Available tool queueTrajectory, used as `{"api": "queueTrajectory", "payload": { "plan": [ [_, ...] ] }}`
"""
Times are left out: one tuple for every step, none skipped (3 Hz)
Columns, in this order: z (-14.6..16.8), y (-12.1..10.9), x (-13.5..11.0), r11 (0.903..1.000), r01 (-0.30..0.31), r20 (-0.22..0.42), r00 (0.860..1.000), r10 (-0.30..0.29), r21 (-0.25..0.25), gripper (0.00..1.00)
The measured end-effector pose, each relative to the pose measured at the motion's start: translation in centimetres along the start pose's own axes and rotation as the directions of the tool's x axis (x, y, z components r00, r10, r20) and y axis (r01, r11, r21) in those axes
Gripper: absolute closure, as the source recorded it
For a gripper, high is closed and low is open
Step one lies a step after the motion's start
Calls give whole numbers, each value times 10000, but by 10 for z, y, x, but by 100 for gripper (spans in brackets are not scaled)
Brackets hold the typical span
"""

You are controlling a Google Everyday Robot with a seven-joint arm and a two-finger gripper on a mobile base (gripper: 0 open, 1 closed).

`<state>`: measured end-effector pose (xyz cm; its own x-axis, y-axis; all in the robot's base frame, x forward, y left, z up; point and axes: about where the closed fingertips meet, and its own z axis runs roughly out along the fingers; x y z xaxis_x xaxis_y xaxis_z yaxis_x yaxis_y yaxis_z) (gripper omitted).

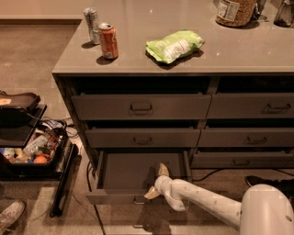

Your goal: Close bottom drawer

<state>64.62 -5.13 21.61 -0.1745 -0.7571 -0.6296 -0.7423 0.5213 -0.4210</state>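
The bottom drawer (124, 198) of the left stack is pulled out, and its dark, shallow inside (133, 170) is open to view. Its low front has a small metal loop handle (138, 200). My gripper (156, 181) comes in from the lower right on a white arm (206, 201) and sits over the drawer's front edge, a little right of the middle. Its two tan fingers are spread apart. One finger (163, 169) points up over the drawer's inside. The other (150, 193) lies at the top edge of the drawer front, just right of the handle.
The two drawers above (140, 107) are shut. The right stack (250, 137) is shut. On the counter stand an orange can (108, 40), a silver can (92, 19), a green bag (173, 45) and a jar (235, 10). A black cart with clutter (27, 151) stands on the left. A shoe (10, 215) is at the lower left.
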Motion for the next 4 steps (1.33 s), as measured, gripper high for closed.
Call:
{"api": "queueTrajectory", "payload": {
  "plan": [
    [19, -11, -12, 9995, -71, 220, 9997, 64, 312, 0],
    [19, -11, -12, 9995, -71, 221, 9997, 64, 313, 0],
    [26, -20, -8, 9981, -218, 580, 9981, 184, 581, 0],
    [42, -28, -10, 9970, -62, 1105, 9939, -23, 768, 0]
  ]
}}
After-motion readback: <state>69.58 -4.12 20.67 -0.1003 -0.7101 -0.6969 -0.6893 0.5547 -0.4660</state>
